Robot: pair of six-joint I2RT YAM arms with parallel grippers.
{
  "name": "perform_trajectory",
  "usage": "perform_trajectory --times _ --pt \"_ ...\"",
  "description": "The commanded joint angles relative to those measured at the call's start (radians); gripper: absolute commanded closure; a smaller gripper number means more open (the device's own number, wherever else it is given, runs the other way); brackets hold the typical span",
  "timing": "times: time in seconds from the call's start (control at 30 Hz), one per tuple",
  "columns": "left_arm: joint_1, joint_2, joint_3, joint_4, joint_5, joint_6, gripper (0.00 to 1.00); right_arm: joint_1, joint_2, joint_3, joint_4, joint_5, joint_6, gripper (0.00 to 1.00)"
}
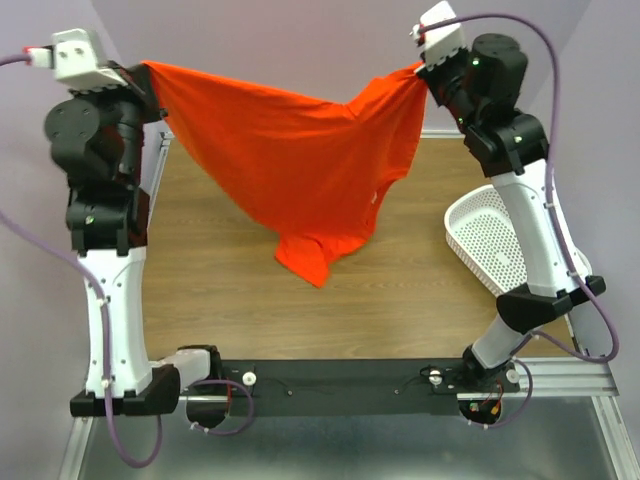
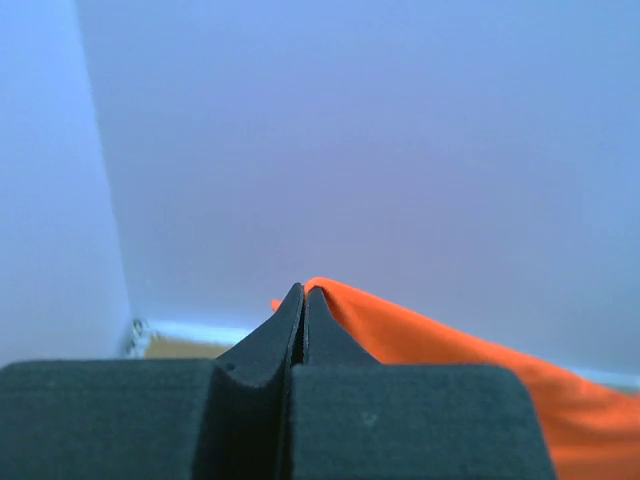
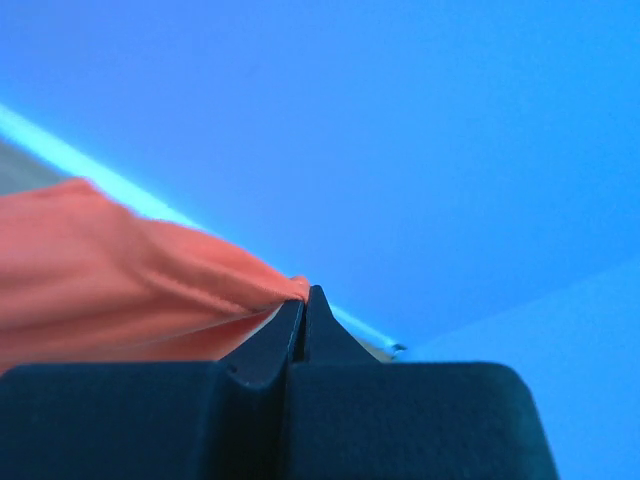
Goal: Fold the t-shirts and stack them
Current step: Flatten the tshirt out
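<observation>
I see 1 t-shirt [image 1: 290,160] aloft across upper frame, left tool [image 2: 304,296] and right tool [image 3: 305,298] each pinching its edge. No fold, no stack yet.

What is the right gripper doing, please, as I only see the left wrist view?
Observer: The right gripper is shut on the t-shirt's other end, held high.
Operator: Does the t-shirt hang free?
Observer: It sags between the left gripper and the right; whether its low end touches the table, I cannot tell.
Operator: Anything else there?
Observer: A white basket sits at the table's right edge.
</observation>
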Motion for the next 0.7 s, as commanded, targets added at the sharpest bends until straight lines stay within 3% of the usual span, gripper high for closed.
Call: perform_trajectory --times 0.0,0.17,0.33,0.57,0.67 --pt "0.001 -0.048 0.134 -0.054 -0.179 0.008 1.00 -0.036 0.037 0.186 -0.020 0.145 -0.069 0.99" --pt "0.000 -0.140 0.109 -0.002 -0.311 0.021 1.00 -0.154 0.011 0.309 -0.005 0.101 -0.039 0.99" --pt "0.000 -0.200 0.047 0.047 -0.355 0.028 1.00 -0.214 -0.037 0.349 0.019 0.044 0.012 0.99" --pt "0.000 -0.266 0.049 0.113 -0.286 0.014 1.00 -0.214 -0.113 0.395 0.075 0.010 0.049 0.99" --pt "0.001 -0.297 0.043 0.128 -0.192 0.005 1.00 -0.213 -0.159 0.383 0.076 -0.040 0.076 0.99"
